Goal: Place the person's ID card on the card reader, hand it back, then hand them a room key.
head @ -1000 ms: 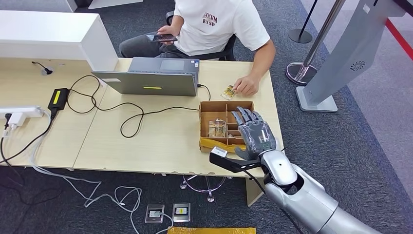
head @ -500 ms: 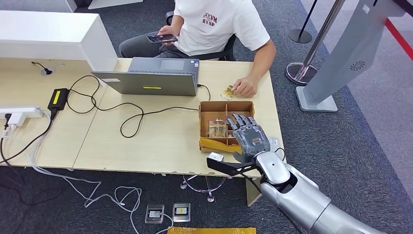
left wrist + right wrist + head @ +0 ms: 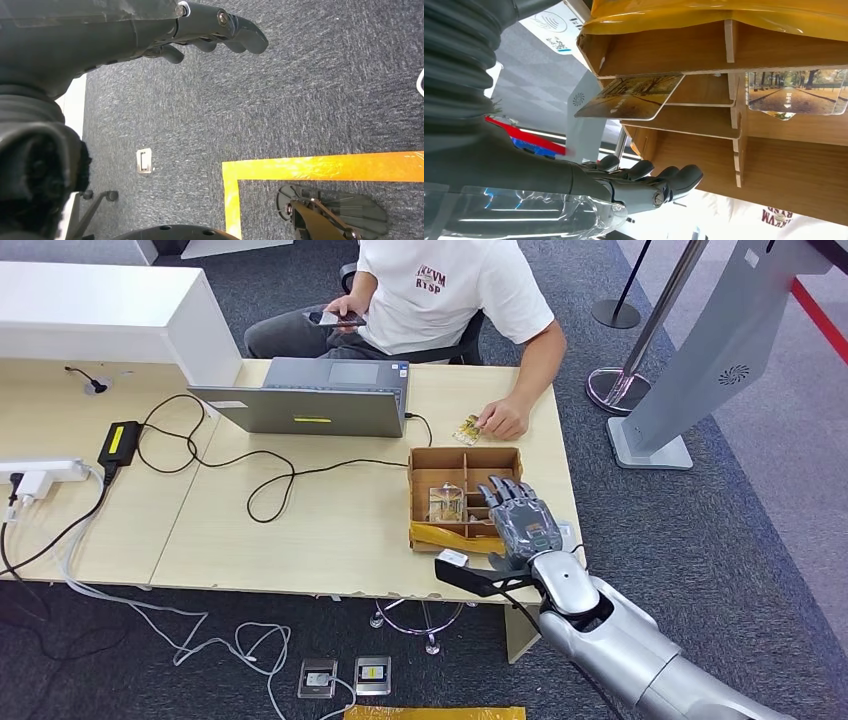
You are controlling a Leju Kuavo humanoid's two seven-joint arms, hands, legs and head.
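ID card (image 3: 468, 429) back w/ person, under their fingers on counter (image 3: 300, 530). Right hand (image 3: 520, 522) empty, fingers apart over key box (image 3: 464, 498); room key (image 3: 447, 503) inside, not yet picked.

The robot's right arm (image 3: 610, 640) rises from the lower right of the head view, silver and bent slightly, its wrist angled forward and to the left. The right hand (image 3: 522, 523) is held palm down, its dark fingers (image 3: 505, 492) stretched forward and a little apart, holding nothing. In the right wrist view the same fingers (image 3: 664, 180) lie nearly straight, side by side. The left hand (image 3: 150, 30) hangs low, its fingers (image 3: 235, 32) lightly curved and empty.
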